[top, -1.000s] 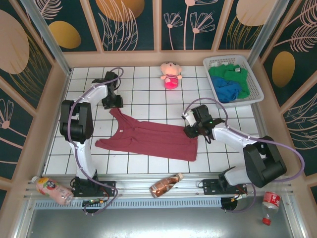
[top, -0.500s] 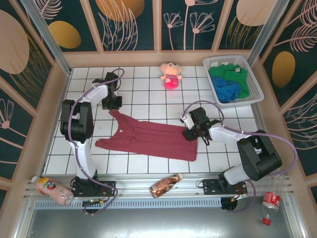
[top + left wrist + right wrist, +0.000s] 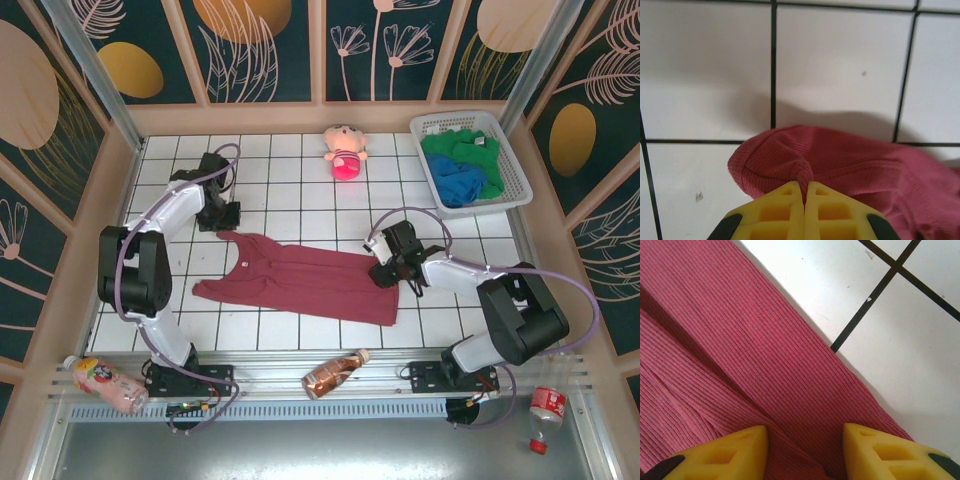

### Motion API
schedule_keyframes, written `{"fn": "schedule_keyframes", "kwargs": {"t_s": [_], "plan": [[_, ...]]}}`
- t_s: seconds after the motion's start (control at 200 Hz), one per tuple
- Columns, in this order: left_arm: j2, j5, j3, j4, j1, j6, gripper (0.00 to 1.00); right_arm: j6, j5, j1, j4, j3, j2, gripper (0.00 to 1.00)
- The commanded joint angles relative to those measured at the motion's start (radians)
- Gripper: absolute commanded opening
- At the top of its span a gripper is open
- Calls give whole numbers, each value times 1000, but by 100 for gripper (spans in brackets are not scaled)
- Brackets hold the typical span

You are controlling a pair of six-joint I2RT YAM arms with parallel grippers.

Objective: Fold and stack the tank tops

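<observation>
L jaws pinch maroon top's [image 3: 855,160] strap shut, R jaws spread astride its hem; top cam adds green top [image 3: 445,150] w/ white label [image 3: 478,141], unreadable, in basket [image 3: 452,120].

Right hand [image 3: 804,434], fingers spread, over maroon tank top [image 3: 735,345].

The maroon tank top [image 3: 300,280] is matt ribbed cloth.

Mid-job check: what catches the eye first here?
A maroon tank top lies spread mid-table, the left tool pinched shut on its far-left strap and the right tool open over its right edge. A white basket at the far right holds the green top and blue top.
</observation>
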Motion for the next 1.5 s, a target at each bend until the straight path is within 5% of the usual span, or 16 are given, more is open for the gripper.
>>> {"fn": "schedule_keyframes", "kwargs": {"t_s": [0.0,0.195,0.515,0.866,1.006,1.181,1.316,1.496], "plan": [[15,-66,-54,14,3,-1,6,-15,52,9,-65,-40,14,44],[90,-251,-64,79,13,30,7,-21,97,9,-97,-57,2,43],[156,-338,-25,142,12,88,18,-38,117,9,-113,-58,12,43],[51,-114,-11,49,12,40,46,-59,-44,11,-121,68,-120,45],[32,-129,58,-55,11,-4,54,-132,-63,12,-74,122,-81,46],[-46,-25,55,-98,-13,-131,56,-195,-109,14,-41,187,55,46],[-73,131,-70,21,-128,-253,56,-237,-99,23,-65,188,130,44],[-37,160,-199,150,-161,-327,48,-248,-72,23,-99,154,144,42]]}}
